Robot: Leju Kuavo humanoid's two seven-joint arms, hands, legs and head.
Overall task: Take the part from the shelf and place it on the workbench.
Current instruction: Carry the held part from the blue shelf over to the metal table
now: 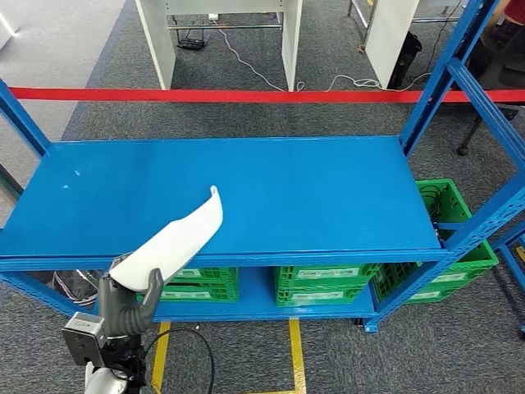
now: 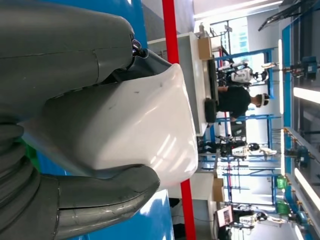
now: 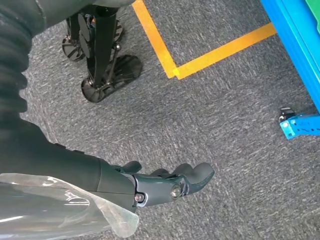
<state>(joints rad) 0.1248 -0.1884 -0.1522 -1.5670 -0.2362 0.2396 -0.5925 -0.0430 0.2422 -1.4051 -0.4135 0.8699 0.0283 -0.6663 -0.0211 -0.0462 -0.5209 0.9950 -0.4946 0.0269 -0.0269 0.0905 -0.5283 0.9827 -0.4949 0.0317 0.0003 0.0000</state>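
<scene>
A long, curved white part (image 1: 175, 240) reaches from the front edge of the blue shelf (image 1: 297, 189) out over its top. My left hand (image 1: 127, 308) grips the part's near end, just in front of and below the shelf edge. Close up in the left wrist view, the thumb and fingers (image 2: 94, 200) wrap the white part (image 2: 132, 125) from both sides. My right hand (image 3: 166, 182) hangs over the grey carpet with its fingers stretched out and nothing in it.
Green crates (image 1: 325, 283) sit on the lower shelf, another green crate (image 1: 455, 238) at the right end. Blue uprights (image 1: 443, 78) frame the shelf. Red tape (image 1: 248, 95) is stretched behind the shelf, and yellow floor lines (image 1: 296, 349) mark the carpet. A white workbench (image 1: 223, 33) stands beyond the tape.
</scene>
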